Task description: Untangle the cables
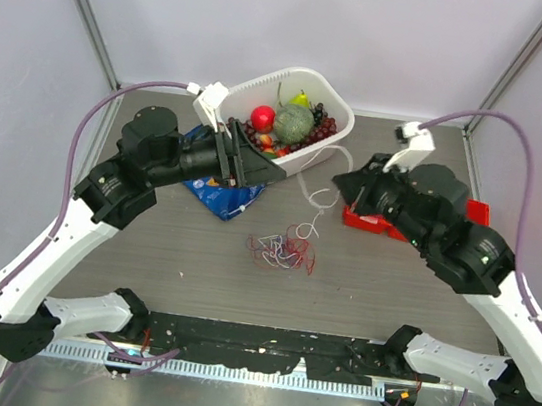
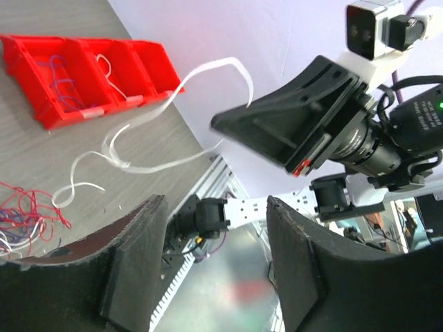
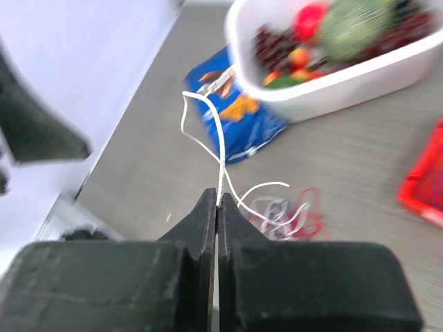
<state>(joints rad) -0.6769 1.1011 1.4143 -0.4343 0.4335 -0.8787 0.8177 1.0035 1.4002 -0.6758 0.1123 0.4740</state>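
The cables are a loose tangle (image 1: 282,250) of thin red, white and purple-blue wires on the grey table between the arms; the same tangle (image 3: 285,214) lies below the right jaws and at the left edge (image 2: 26,207) of the left wrist view. One white cable (image 3: 220,149) is lifted off the heap, and my right gripper (image 3: 219,202) is shut on it. That white cable (image 1: 318,200) curls through the air (image 2: 201,70) up to the right gripper (image 1: 339,181). My left gripper (image 1: 256,169) hangs in front of the basket, open, with nothing between its fingers (image 2: 135,266).
A white basket (image 1: 226,108) of fruit stands at the back centre. A blue chip bag (image 1: 219,197) lies under the left arm. A red compartment tray (image 1: 362,219) with a few wires in it (image 2: 83,76) sits under the right arm.
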